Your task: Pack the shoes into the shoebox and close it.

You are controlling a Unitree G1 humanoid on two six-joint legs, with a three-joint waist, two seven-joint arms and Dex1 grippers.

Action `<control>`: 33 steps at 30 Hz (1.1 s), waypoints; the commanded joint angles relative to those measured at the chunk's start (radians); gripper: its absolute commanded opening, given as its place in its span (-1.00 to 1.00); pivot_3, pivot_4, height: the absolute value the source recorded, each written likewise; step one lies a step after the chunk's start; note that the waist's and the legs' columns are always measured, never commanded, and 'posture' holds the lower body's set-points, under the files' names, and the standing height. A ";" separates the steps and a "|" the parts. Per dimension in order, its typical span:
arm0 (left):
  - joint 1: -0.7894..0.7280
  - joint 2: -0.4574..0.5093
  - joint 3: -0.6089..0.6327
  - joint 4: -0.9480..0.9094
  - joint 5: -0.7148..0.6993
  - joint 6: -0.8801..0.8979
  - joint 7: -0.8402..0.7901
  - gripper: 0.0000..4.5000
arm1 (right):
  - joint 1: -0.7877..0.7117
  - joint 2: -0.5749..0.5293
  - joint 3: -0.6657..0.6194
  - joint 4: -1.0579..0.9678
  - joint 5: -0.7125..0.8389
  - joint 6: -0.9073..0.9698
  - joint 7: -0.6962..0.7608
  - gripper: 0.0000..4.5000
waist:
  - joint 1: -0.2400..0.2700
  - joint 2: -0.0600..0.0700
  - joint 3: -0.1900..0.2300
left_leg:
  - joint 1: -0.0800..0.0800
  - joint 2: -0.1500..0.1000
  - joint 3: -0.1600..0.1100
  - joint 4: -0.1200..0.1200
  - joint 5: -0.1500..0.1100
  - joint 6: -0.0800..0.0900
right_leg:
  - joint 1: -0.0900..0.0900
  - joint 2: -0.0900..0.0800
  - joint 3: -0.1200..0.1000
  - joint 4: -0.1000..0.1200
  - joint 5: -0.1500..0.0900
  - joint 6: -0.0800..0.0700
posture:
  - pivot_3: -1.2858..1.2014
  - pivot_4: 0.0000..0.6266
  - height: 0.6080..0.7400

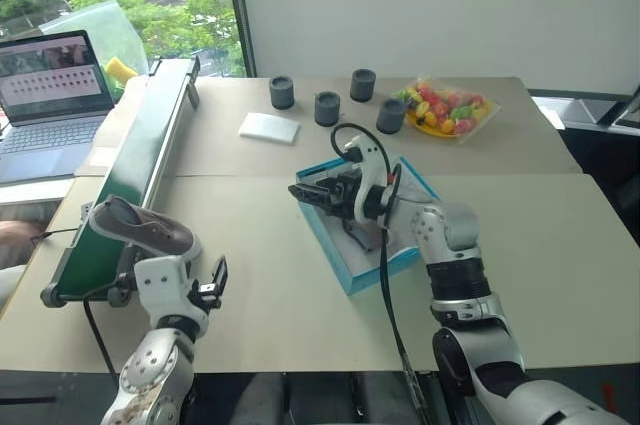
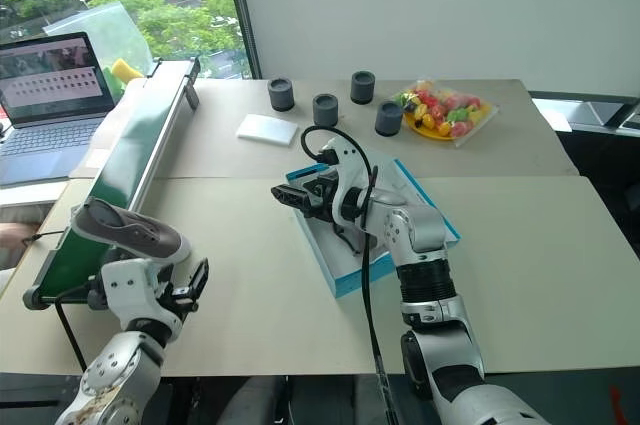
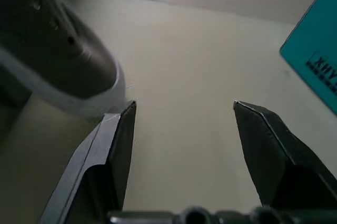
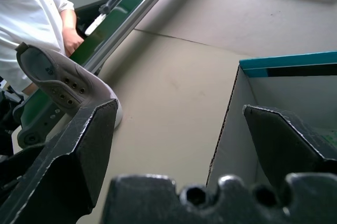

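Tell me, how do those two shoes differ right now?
One shoe sits at the near end of the green conveyor, out in the open; the other shoe lies inside the shoebox. The conveyor shoe shows whole, its laceless top and pale sole plain; the boxed one is largely hidden behind the right gripper. Neither is held. Both look grey-brown.

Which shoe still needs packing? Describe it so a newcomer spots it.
Start at the long green conveyor along the table's left edge and follow it to its near end. There, just above the left hand, lies a grey-brown shoe with a pale sole; the other shoe sits inside the turquoise shoebox.
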 commanded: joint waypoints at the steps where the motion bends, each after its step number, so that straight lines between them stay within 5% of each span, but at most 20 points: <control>1: -0.019 -0.045 0.076 0.052 -0.059 -0.044 0.018 0.97 | -0.014 0.004 0.008 -0.034 0.011 -0.022 0.002 1.00 | 0.000 0.000 0.000 | 0.000 0.000 0.000 0.000 0.000 0.000 | 0.001 0.000 0.000 0.000 0.000 0.000 | 0.03 -0.52 1.00; 9: -0.169 -0.091 0.247 0.181 -0.207 -0.014 0.102 0.97 | -0.006 0.010 0.009 -0.045 0.015 -0.018 -0.010 1.00 | 0.000 0.000 0.000 | -0.001 0.001 0.000 0.001 0.000 0.000 | 0.000 0.002 0.000 -0.001 0.001 -0.001 | 0.03 -0.52 1.00; 20: -0.328 -0.106 0.256 0.274 -0.247 -0.026 0.199 0.97 | 0.004 0.006 -0.008 -0.056 0.016 -0.016 -0.034 1.00 | -0.001 0.000 0.000 | -0.001 0.001 0.000 0.001 0.000 0.000 | 0.000 0.003 0.000 -0.001 0.002 -0.001 | 0.03 -0.52 1.00; 33: -0.315 -0.151 0.306 0.307 -0.283 -0.040 0.306 0.97 | 0.009 -0.006 -0.014 -0.055 0.019 -0.012 -0.038 1.00 | -0.001 0.000 0.000 | -0.001 0.001 0.001 0.001 0.000 0.000 | -0.001 0.003 0.001 -0.002 0.002 -0.001 | 0.03 -0.52 1.00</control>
